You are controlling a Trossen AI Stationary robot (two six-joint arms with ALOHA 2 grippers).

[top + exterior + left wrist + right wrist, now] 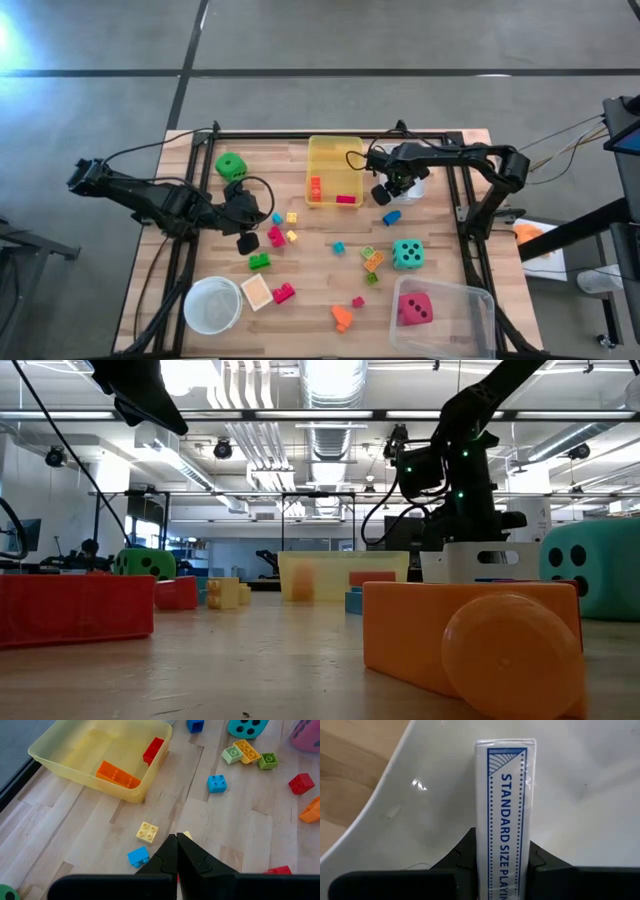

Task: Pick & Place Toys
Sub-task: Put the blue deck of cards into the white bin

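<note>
Your right gripper (502,862), at two o'clock, is clamped on a card box (505,810) over a white bin (580,785); release next; left gripper (177,851), jaws together, waits at nine o'clock.

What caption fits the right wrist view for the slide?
Right gripper clamps a white-and-blue box printed "STANDARD SIZE PLAYING" above a white bin on the wooden table.

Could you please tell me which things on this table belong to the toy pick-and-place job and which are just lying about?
Job: green die, teal die, pink-red die, small blocks.

Lying about: yellow bin, clear bin, round white bowl, card box clamped in the right pincer.
</note>
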